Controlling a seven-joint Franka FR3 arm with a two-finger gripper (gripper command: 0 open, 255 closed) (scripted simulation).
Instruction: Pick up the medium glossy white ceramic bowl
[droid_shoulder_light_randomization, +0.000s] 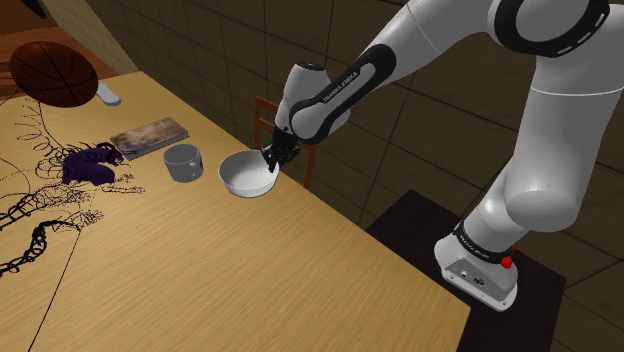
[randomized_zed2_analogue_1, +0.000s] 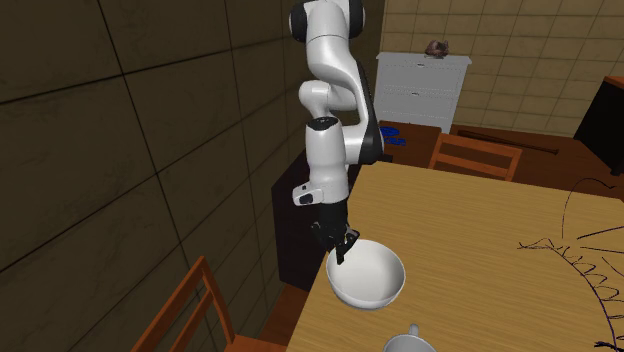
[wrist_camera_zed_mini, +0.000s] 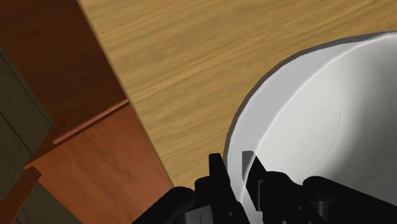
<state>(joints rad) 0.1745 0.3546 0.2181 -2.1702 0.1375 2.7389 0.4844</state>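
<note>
"FRANKA EMIKA" in white lettering on dark band of arm's forearm (droid_shoulder_light_randomization: 339, 86); nothing else legible.

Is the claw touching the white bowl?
Touching. In the wrist view the claw straddles the rim of the bowl, one finger outside and one inside, with the rim filling the space between them.
</note>
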